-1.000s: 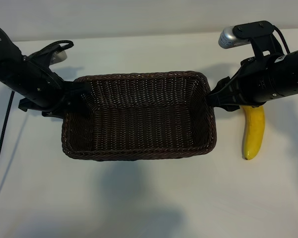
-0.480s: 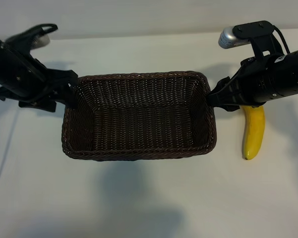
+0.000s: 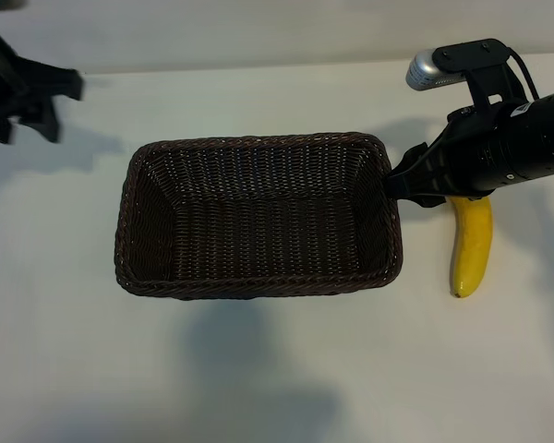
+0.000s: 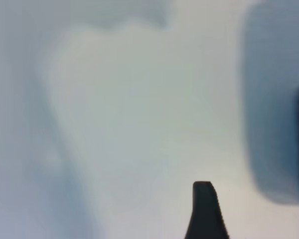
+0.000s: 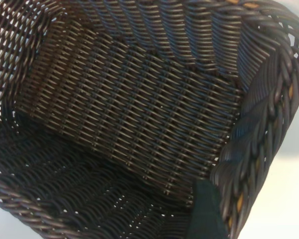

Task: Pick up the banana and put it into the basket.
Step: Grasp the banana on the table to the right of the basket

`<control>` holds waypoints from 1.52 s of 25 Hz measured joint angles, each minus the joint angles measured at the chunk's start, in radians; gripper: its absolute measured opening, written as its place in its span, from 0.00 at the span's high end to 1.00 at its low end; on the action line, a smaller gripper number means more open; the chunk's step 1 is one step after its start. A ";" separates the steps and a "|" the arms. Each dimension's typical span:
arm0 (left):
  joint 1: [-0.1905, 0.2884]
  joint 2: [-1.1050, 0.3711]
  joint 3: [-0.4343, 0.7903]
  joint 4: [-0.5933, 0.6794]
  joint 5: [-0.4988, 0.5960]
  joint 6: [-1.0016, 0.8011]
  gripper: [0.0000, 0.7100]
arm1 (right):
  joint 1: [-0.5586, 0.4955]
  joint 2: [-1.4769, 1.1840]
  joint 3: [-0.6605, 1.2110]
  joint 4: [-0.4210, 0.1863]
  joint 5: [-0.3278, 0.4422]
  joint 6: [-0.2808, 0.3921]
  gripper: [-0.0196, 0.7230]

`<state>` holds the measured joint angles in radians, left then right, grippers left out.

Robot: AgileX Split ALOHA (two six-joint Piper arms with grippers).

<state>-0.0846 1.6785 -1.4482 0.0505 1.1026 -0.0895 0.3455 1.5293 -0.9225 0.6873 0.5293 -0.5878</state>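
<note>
A bright yellow banana [image 3: 471, 245] lies on the white worktop [image 3: 277, 369], outside the basket [image 3: 258, 281] and just beside its right short side, running lengthwise away from the camera with its near tip pointing toward the bottom of the exterior view. Its far end is hidden under the right arm. The basket, a dark brown woven wicker rectangle with rounded corners and a braided rim, sits in the middle of the worktop with nothing inside it. The right tool [image 3: 399, 185] is at the basket's right rim near the far corner, its black body reaching in from the right edge of the view above the banana. In the right wrist view one dark fingertip [image 5: 205, 209] sits just inside the basket wall [image 5: 259, 149], so the rim seems to lie between the spread fingers; a firm grip cannot be confirmed. The left tool [image 3: 32, 97] is up in the far left corner of the exterior view, well apart from the basket, with its fingers standing wide and holding nothing.
</note>
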 joint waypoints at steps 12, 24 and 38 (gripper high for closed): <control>0.001 -0.017 -0.013 0.156 0.072 0.023 0.26 | 0.000 0.000 0.000 0.000 0.016 -0.001 0.29; 0.001 -0.330 0.145 0.133 0.072 0.001 0.27 | 0.000 0.000 0.000 0.000 0.028 -0.001 0.29; 0.001 -0.948 0.696 -0.057 -0.013 0.120 0.27 | 0.000 0.000 0.000 0.000 0.031 -0.001 0.29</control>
<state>-0.0836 0.7309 -0.7517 -0.0069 1.0893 0.0301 0.3455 1.5293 -0.9225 0.6873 0.5600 -0.5887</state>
